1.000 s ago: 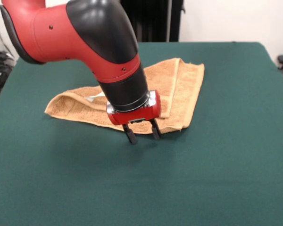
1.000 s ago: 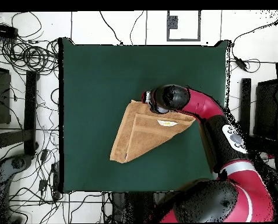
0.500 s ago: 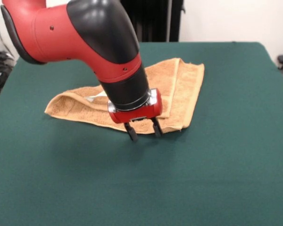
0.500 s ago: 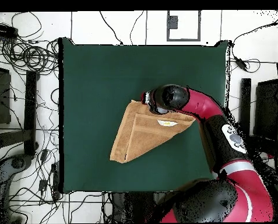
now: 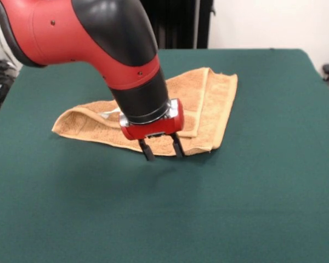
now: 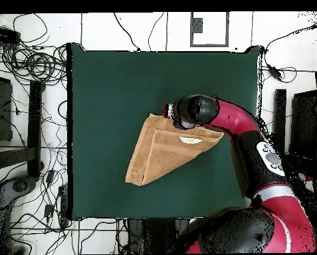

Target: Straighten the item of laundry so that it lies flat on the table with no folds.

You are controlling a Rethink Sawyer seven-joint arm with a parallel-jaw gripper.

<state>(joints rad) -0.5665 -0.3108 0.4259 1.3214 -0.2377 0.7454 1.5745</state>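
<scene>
The jaws point(image 5: 162, 150) of the red and black arm point(image 5: 109, 49) stand released, two dark fingers parted and pointing down, with nothing between them. Their tips hang at the front hem of a light orange-tan terry towel point(image 5: 203, 98), close to the dark green counter point(image 5: 164, 213); whether they touch cloth or felt cannot be told.

The towel lies behind the jaws and spreads to both sides of them. It is folded over itself into a rough triangle, one layer lapped on another with a woven band showing along the fold. In the overhead view the towel point(image 6: 162, 151) sits near the middle of the counter point(image 6: 107, 86), with a small white label point(image 6: 190, 140) just beside the wrist, and the jaws are hidden under the arm's rounded end point(image 6: 191, 109), along one edge of the triangle.

The step in hand looks like taking hold of an edge so the fold can be opened. To do it well, the jaws would probably need to close on the top layer alone, right at the hem, then lift a little and carry it away from the fold; catching both layers would likely drag the whole towel without opening it.

Around the towel the felt is bare, so nothing blocks the spread. Cables and stands lie on the floor beyond the counter's edges, well apart.
</scene>
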